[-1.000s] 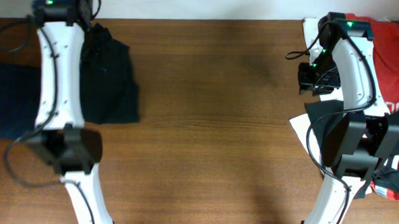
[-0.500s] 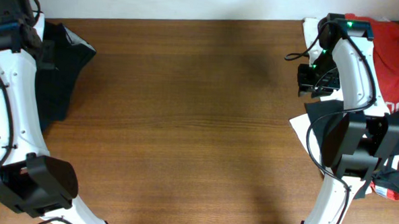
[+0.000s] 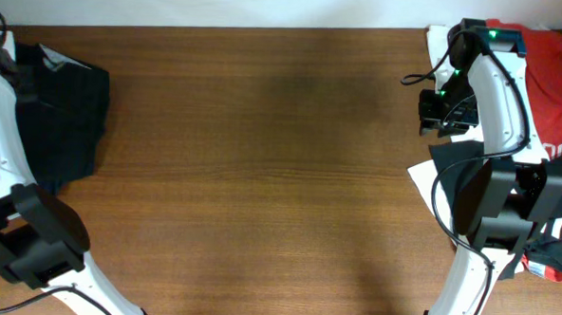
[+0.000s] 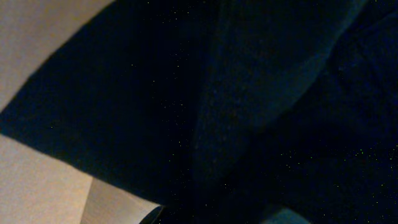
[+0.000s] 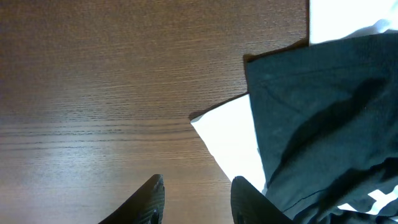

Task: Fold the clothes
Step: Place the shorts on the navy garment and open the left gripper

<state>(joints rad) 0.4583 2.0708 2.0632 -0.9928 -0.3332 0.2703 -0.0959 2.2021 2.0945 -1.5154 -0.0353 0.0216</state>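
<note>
Bunched at the desk's [image 3: 261,176] left edge, long axis near to far: the black garment [image 3: 64,120], directly beneath the left end effector [image 3: 2,58]. Cannot tell its grip; only dark cloth in the wrist view, probably pinched. At the right, spread open and empty: the right end effector [image 5: 199,183], just left of the pile of clothes [image 5: 323,106].
</note>
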